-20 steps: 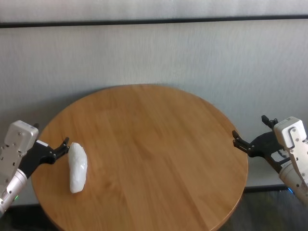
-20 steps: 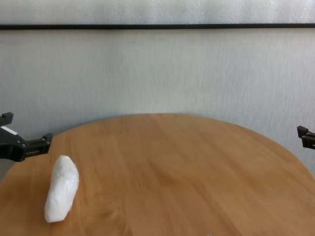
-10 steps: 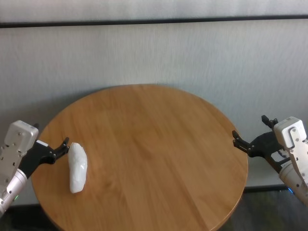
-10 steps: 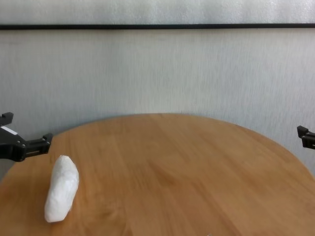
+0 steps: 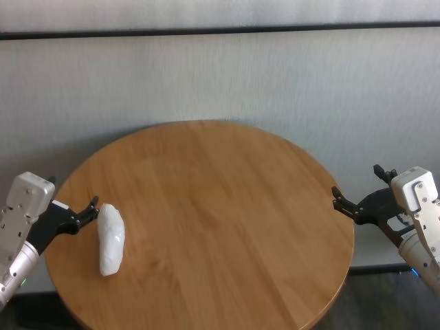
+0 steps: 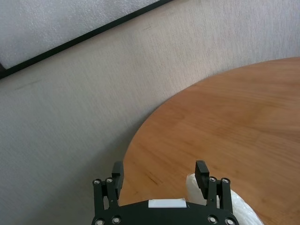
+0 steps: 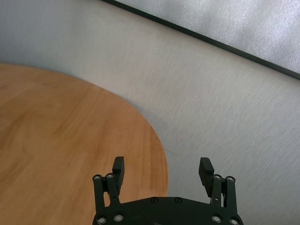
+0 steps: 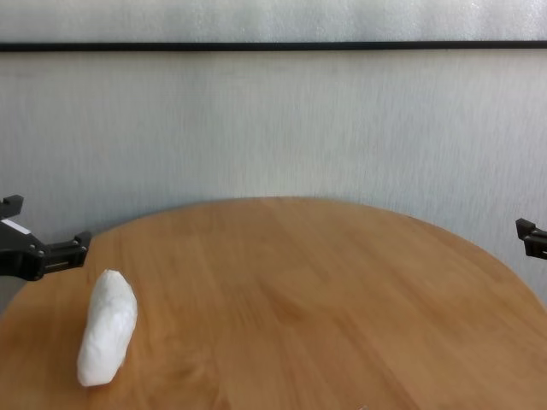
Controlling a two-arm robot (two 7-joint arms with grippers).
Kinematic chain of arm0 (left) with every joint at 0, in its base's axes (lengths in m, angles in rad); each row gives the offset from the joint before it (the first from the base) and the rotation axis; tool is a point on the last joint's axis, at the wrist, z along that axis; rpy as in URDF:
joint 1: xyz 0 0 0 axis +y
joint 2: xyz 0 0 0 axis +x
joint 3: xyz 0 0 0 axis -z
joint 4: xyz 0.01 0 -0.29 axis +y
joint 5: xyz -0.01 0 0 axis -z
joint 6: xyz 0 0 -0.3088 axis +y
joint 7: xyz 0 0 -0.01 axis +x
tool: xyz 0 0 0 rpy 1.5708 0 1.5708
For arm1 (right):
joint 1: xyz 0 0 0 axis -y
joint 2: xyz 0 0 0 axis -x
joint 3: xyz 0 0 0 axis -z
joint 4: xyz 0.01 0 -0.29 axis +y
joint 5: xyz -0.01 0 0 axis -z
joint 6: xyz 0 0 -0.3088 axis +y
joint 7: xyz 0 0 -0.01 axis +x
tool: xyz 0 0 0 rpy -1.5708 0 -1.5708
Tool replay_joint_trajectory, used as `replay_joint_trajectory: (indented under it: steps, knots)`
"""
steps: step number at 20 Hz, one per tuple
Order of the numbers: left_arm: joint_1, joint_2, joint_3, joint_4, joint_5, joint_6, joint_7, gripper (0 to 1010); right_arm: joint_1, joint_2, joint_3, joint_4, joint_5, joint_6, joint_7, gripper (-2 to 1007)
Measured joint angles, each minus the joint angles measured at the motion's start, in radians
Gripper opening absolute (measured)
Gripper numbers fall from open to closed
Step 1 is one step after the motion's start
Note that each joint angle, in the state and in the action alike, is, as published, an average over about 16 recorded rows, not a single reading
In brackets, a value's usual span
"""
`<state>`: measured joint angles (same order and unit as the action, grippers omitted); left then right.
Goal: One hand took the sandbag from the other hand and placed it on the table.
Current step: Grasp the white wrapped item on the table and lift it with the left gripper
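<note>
Pale textured wall panels with one dark horizontal strip back the round wooden counter (image 5: 227, 206), which fills most of what I can see. Nothing has shifted over the last second: the sandbag (image 5: 110, 239) lies where it lay, flat on the counter at about eight o'clock near the rim, and both arms sit just as they did. That stillness suggests to me either the quiet before the work starts or after the bag has been set down; from this look alone I cannot say which.

The left gripper (image 5: 91, 210), on the green-lit wrist, hangs at the counter's edge around nine o'clock with its jaws spread wide and nothing between them. One fingertip (image 6: 202, 169) sits just beside the bag's far end; whether it actually touches I cannot make out. The right gripper (image 5: 357, 192) waits off the rim at about three o'clock, well apart from the bag, jaws equally wide and empty.
</note>
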<state>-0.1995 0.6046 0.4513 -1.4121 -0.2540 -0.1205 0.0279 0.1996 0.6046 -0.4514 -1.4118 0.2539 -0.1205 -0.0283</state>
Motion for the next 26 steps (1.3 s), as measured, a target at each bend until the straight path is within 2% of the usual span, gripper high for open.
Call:
replay_joint_trajectory:
  steps: [7, 14, 19, 26]
  knots:
    - [0.0, 0.0, -0.002, -0.002, -0.005, 0.011, -0.022, 1002, 0.0, 0.0, 0.0, 0.0, 0.0, 0.0, 0.0, 1001]
    - [-0.005, 0.005, -0.007, -0.017, -0.019, 0.049, -0.079, 1001, 0.0, 0.0, 0.0, 0.0, 0.0, 0.0, 0.0, 1001]
    - [-0.01, 0.011, -0.014, -0.041, -0.034, 0.105, -0.122, 1001, 0.0, 0.0, 0.0, 0.0, 0.0, 0.0, 0.0, 1001]
    - [-0.015, 0.016, -0.033, -0.088, -0.065, 0.207, -0.165, 1001, 0.0, 0.0, 0.0, 0.0, 0.0, 0.0, 0.0, 1001]
